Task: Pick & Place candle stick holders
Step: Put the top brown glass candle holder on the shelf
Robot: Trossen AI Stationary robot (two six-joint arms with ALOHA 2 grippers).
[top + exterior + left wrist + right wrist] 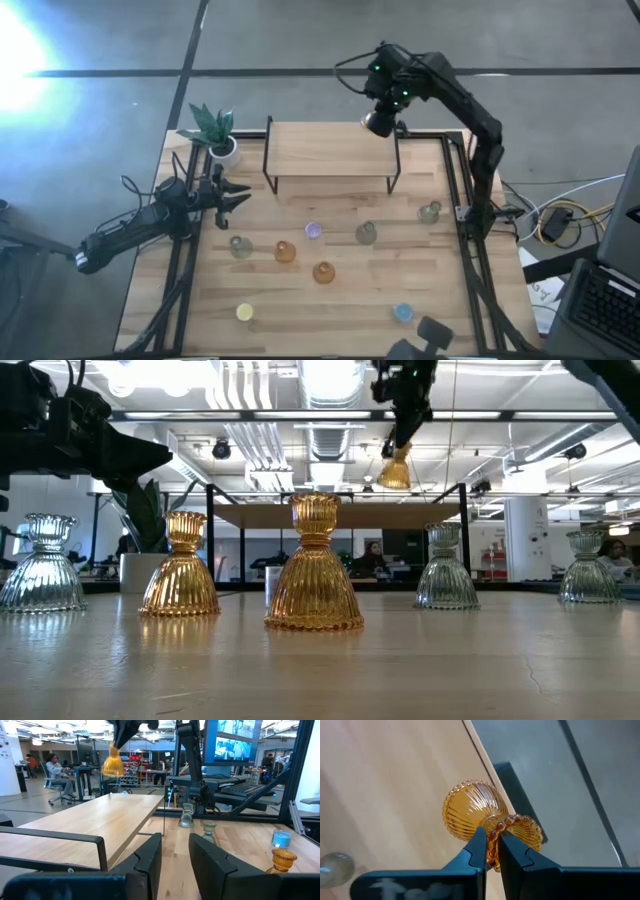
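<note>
My right gripper (381, 120) hangs over the far right corner of the raised wooden shelf (320, 150), shut on an amber candle stick holder (395, 470). Several more holders stand on their wide bases on the table: two amber (286, 251) (323, 272) and three grey-green (240, 246) (366, 233) (430, 212), with a purple, a yellow (244, 313) and a blue (403, 312) candle. At the table's left my left gripper (243, 197) rests low and level, part open and empty. My right gripper pinches the amber holder's narrow neck (492, 831) between its two fingers, just where the ribbed bell base (470, 810) meets the beaded cup. The fingers slant down from above. The holder hangs clear above the shelf, wide base lowest and slightly tilted.
A potted green plant (215, 130) stands at the far left corner beside the shelf's black legs (268, 160). Black frame rails run along the table's left and right sides (462, 200). People sit in the room beyond the table.
</note>
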